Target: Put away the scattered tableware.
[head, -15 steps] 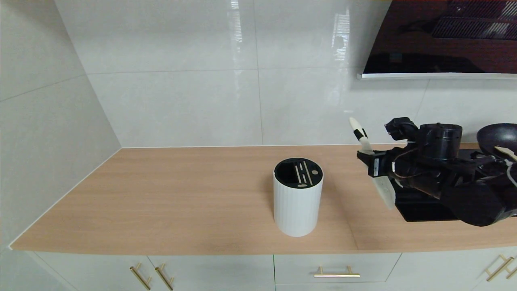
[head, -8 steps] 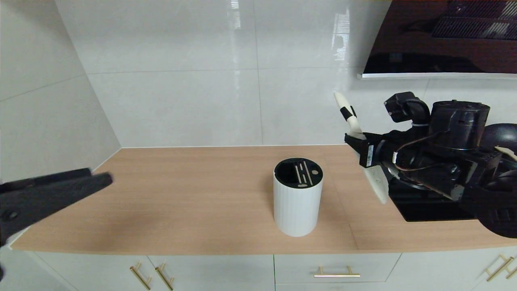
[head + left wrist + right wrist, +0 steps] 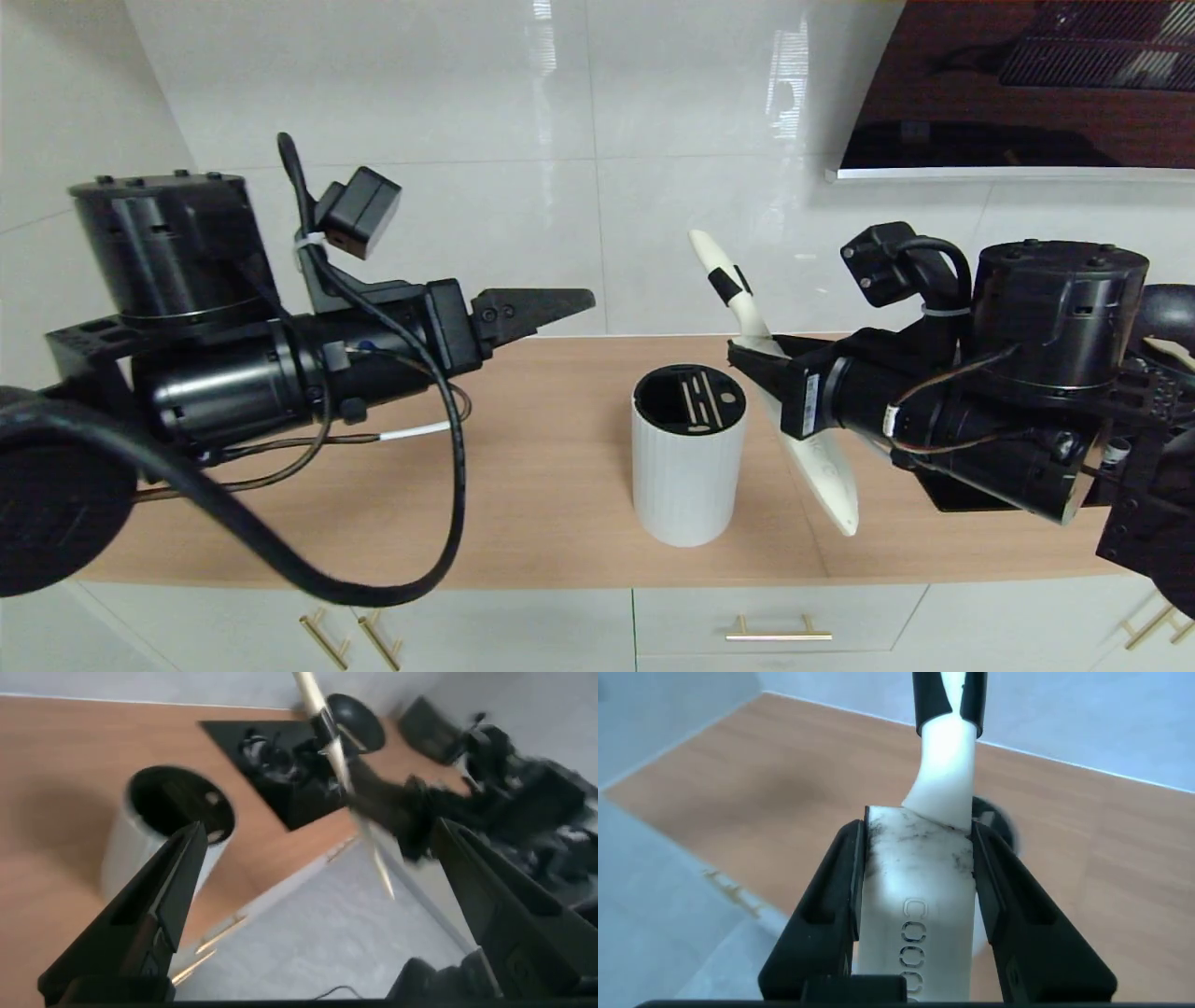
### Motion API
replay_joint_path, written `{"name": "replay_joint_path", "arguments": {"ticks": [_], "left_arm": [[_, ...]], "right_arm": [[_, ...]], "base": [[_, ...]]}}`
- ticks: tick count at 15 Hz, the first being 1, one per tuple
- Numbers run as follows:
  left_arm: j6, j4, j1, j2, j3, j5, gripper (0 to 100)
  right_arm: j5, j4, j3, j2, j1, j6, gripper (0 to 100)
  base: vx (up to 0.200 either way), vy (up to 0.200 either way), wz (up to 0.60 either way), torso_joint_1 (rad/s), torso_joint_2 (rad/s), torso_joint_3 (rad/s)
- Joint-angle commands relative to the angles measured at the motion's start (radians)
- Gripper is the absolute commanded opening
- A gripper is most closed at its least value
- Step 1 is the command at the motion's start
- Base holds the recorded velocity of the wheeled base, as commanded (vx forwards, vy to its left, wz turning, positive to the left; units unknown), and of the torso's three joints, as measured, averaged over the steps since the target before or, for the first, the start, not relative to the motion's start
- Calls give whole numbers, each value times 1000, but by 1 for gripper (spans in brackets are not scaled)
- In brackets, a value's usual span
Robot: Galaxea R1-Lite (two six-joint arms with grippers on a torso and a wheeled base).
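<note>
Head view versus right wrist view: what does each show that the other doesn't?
Head view alone: the left gripper, up in the air left of the white holder, plus the black cooktop. Right wrist view alone: a close look at the fingers pressed on both sides of the white utensil. Both: the utensil in the right gripper above the wooden counter.

One white holder (image 3: 689, 476), one white knife (image 3: 826, 467), one black cooktop (image 3: 943, 495).
</note>
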Motion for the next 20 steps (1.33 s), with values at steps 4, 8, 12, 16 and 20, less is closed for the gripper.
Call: {"name": "replay_joint_path", "arguments": {"ticks": [4,8,12,16,20], "left_arm": [[-2,-55,-54,167,-98,-4,100],[-46,-102,-85,196,-101,-4,100],[-80,-194,-106,275,-101,1,100],[-80,-196,-125,282,-99,2,100],[-80,-196,-125,282,-99,9,100]], "right_arm": [[-21,0,-8,40,106,42,0],[-26,-5,-2,73,152,54,0],[-26,-8,-2,77,163,55,0],[-28,-17,1,74,174,57,0],[-44,-19,-2,79,185,63,0]], "base": [[0,0,0,0,0,0],[0,0,0,0,0,0],[0,0,0,0,0,0],[0,0,0,0,0,0],[0,0,0,0,0,0]]}}
